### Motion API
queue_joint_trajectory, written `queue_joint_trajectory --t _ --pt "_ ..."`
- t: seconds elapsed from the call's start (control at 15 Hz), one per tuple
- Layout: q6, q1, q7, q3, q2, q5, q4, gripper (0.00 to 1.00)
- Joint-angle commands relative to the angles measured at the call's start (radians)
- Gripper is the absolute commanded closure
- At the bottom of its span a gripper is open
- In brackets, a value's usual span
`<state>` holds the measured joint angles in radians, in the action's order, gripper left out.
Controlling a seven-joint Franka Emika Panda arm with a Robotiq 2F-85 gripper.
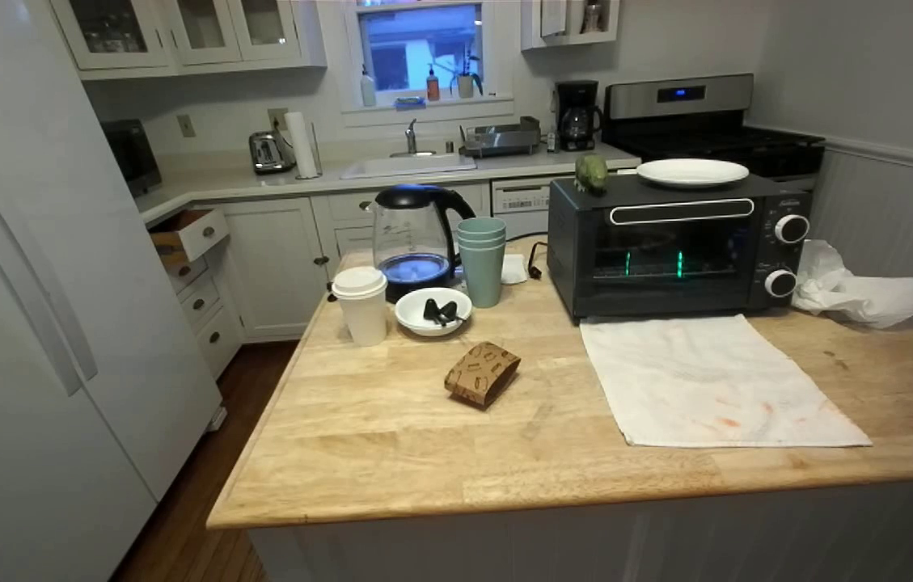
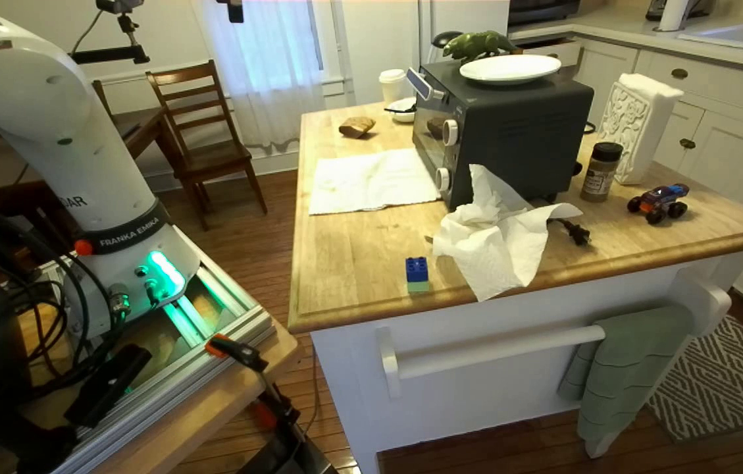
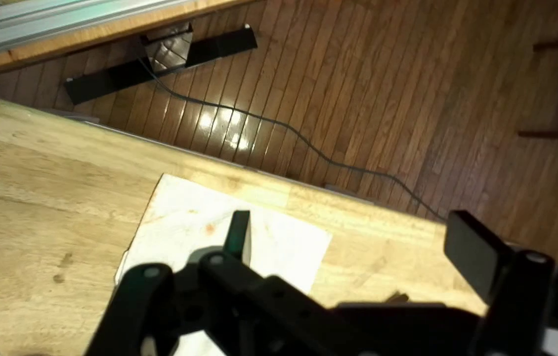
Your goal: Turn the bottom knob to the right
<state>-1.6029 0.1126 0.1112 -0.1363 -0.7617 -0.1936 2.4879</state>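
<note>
In an exterior view, the toaster oven (image 1: 666,250) carries the bottom knob (image 1: 780,283) at lower right. In an exterior view, its front faces roughly toward the Franka arm (image 2: 68,125), presumably for reach. In the wrist view, the gripper (image 3: 350,237), jaws wide apart, holds nothing.

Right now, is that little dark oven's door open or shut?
Shut. In an exterior view, the oven door stands upright against the front instead of hanging down, its handle along the top.
</note>
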Motion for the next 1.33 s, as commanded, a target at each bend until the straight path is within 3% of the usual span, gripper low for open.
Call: queue_joint_trajectory --t 0.0,0.6,0.93,1.27 --pt "-0.148 0.065 -0.042 -0.074 0.103 -0.025 -0.011 0.0" --pt "-0.433 0.123 -0.101 -0.174 0.343 -0.032 0.016 0.0" --pt "-0.588 0.135 -0.211 -0.225 0.467 -0.031 0.049 0.0" --pt "-0.585 0.147 -0.223 -0.226 0.491 -0.009 0.048 0.0"
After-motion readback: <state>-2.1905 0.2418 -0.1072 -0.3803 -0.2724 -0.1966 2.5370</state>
